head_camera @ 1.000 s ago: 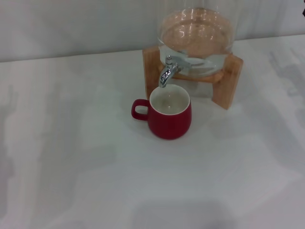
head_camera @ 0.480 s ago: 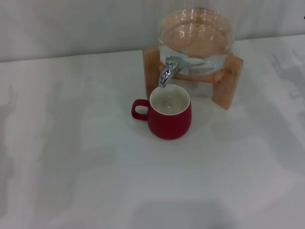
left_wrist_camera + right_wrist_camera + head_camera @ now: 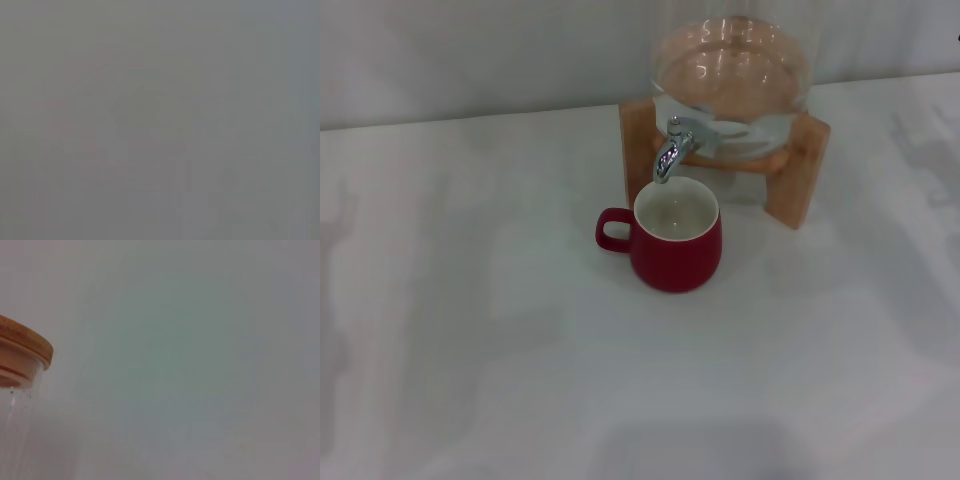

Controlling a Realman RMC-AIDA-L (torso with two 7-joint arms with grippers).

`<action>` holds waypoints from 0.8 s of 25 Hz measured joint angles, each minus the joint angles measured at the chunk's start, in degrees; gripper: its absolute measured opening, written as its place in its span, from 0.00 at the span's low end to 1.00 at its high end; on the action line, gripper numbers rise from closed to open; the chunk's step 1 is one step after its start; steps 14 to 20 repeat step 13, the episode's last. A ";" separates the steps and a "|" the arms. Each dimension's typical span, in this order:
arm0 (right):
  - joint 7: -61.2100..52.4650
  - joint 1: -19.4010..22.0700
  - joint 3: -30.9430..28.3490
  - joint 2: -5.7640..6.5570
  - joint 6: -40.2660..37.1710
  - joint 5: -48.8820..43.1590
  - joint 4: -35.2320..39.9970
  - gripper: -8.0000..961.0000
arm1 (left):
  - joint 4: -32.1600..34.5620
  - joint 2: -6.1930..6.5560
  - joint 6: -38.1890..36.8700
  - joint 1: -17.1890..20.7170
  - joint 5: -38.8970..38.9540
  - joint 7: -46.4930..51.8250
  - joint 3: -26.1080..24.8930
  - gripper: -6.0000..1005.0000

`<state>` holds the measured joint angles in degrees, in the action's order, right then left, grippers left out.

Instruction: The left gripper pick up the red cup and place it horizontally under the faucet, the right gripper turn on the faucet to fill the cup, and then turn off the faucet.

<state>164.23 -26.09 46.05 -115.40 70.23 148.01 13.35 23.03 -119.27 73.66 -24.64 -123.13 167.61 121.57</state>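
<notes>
Nothing on the table has shifted since the earlier head frames: cup, spout and stand sit in the same places, and neither arm has entered the head view. Nearest the robot is bare white table [image 3: 520, 400]. Beyond it the red cup [image 3: 676, 240] stands upright, mouth up, handle toward the robot's left, directly below the faucet [image 3: 672, 150], whose spout hangs just above the far rim. No stream shows, and whether the cup holds water cannot be told. Behind, the glass jar [image 3: 732, 75] rests in its wooden stand [image 3: 798, 175]; the right wrist view shows only the jar's wooden lid [image 3: 22, 347] and the top of its glass body. The left gripper and right gripper are both out of sight, the left open and the right partly open. Judgement: placement looks complete, and either the lever awaits the right gripper, approaching from the robot's right, or the sequence is finished.
</notes>
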 joint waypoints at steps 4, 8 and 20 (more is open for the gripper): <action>0.09 -0.11 0.00 0.00 -0.04 0.00 0.00 0.66 | -0.18 0.00 0.00 -0.12 0.00 0.00 -0.04 0.87; 0.08 -0.21 0.16 0.00 0.59 0.00 0.04 0.66 | -0.32 0.00 0.03 -0.19 0.00 0.00 -0.08 0.87; 0.20 -0.52 0.07 0.00 0.25 0.00 0.10 0.66 | -0.92 -0.07 0.09 -0.47 0.00 0.00 -0.09 0.87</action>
